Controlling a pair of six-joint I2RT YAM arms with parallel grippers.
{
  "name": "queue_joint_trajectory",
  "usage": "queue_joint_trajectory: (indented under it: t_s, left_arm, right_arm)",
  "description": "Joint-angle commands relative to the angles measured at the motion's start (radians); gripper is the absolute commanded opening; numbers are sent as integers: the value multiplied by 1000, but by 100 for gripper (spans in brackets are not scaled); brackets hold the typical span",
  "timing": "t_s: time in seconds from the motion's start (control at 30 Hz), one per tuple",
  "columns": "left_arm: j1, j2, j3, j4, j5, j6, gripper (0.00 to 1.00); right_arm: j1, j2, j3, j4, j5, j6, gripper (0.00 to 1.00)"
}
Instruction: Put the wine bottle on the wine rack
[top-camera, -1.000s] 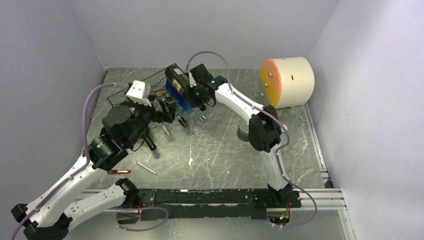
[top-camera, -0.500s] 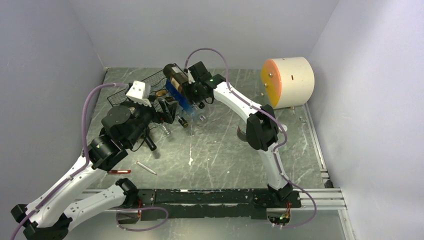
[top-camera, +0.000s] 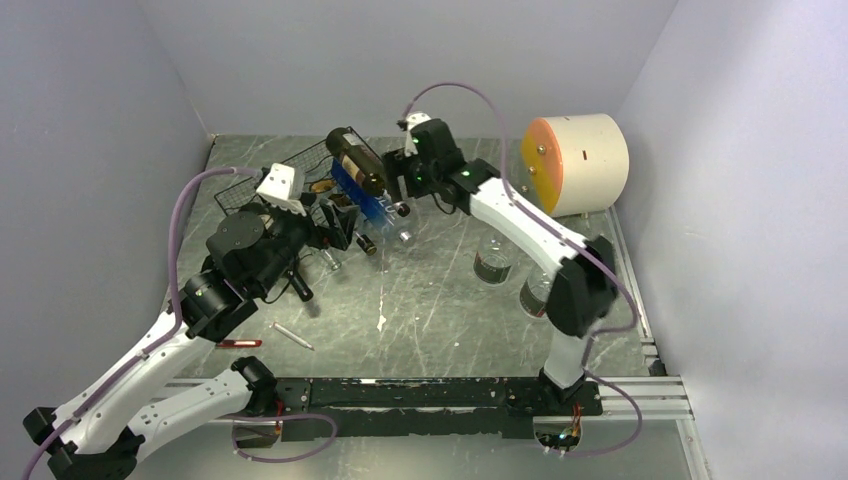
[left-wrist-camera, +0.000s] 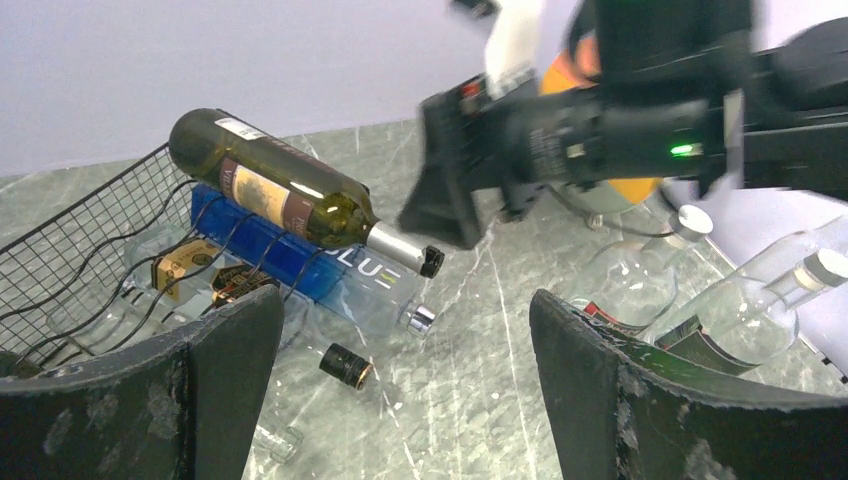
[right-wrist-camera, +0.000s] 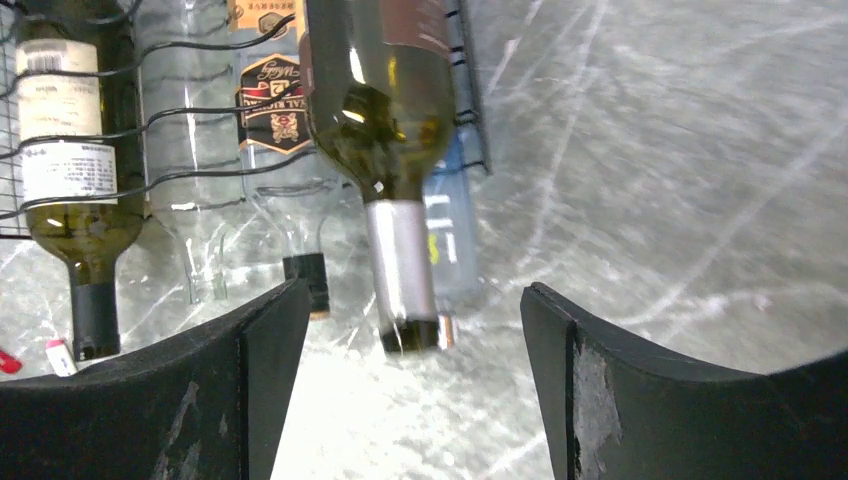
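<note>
The left claw (left-wrist-camera: 400, 325) is hovering near the far left corner of the worktop (top-camera: 430, 300), just in front of the wine rack (left-wrist-camera: 80, 240). Its fingers are spread wide with nothing between them. This position is probably for guarding or steadying the rack, since it is carrying no load.

The wine rack is standing at the far left corner. It is holding several bottles on its lower wires, including a blue bottle (left-wrist-camera: 300, 265) lying directly under the top tier.

The wine bottle (left-wrist-camera: 285, 200) is lying on its side across the top tier, above the blue bottle. Its base is pointing toward the far edge. Its foil-wrapped neck is projecting past the rack's right side, over the worktop. The wavy wires are cradling the body, which should be stopping it from rolling.

The right claw (right-wrist-camera: 410, 295) is hanging just right of the bottle's neck. Its fingers are spread wide and are not touching the glass. The placement therefore looks complete, and the next step is likely a clear retreat.

Two clear bottles (top-camera: 492, 262) are standing toward the right edge. A white and orange drum (top-camera: 577, 163) is lying at the far right corner.
</note>
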Motion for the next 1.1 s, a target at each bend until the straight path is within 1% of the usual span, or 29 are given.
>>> queue_joint_trajectory:
  t_s: [0.0,0.07,0.13,0.27,0.43,0.57,0.63,0.77,0.87,0.97,1.07]
  left_arm:
    - [-2,3,-14,43,62,-4,96]
    - [-1,10,-11,45,80,0,96]
    - [-1,16,-12,53,97,6,96]
    - [0,24,-24,81,120,24,96]
    - [-1,44,-31,107,137,27,96]
    - [-1,54,-45,129,141,22,96]
    - [0,62,-45,136,146,23,96]
    - [-1,84,-30,129,172,36,96]
    - [-1,99,-20,121,174,42,96]
    - [-1,106,-15,123,178,42,96]
    - [-1,110,-15,129,189,43,96]
  right_arm:
    - [-18,-224,-172,133,134,63,81]
    - [-22,-313,-251,132,193,73,81]
    - [-28,-415,-310,110,284,87,80]
    - [-37,-554,-382,32,438,114,79]
    - [-56,-672,-445,-69,533,154,81]
    - [-85,-699,-499,-157,561,221,82]
    - [-94,-716,-533,-174,565,247,82]
    - [-99,-753,-599,-160,504,273,81]
    - [-101,-769,-654,-132,457,283,79]
    - [-101,-763,-671,-125,454,284,74]
    - [-101,-743,-663,-131,468,282,62]
